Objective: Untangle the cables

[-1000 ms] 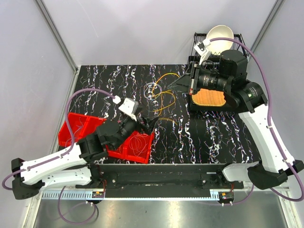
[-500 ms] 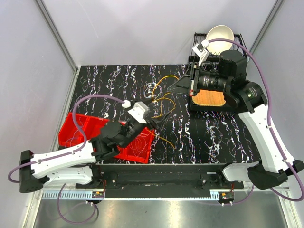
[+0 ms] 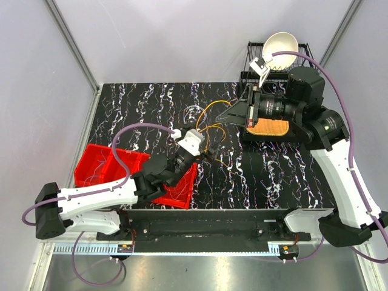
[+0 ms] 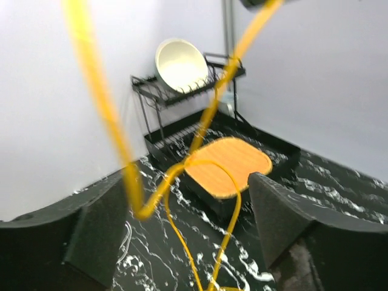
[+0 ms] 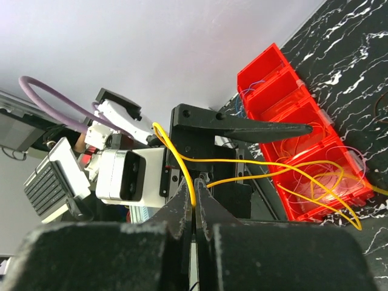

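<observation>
my left gripper (image 3: 211, 152), jaws released, has swung from the red bin (image 3: 97, 160) to the yellow cable (image 4: 94, 73) my right gripper (image 5: 194, 205) clenches, readying a pull.

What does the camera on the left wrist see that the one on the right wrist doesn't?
Only the left wrist view: a white bowl in a black rack, and an orange mat. Only the right wrist view: a red bin with thin cables in it, and the right gripper shut on the yellow cable. Both: that yellow cable and the black marbled table.
</observation>
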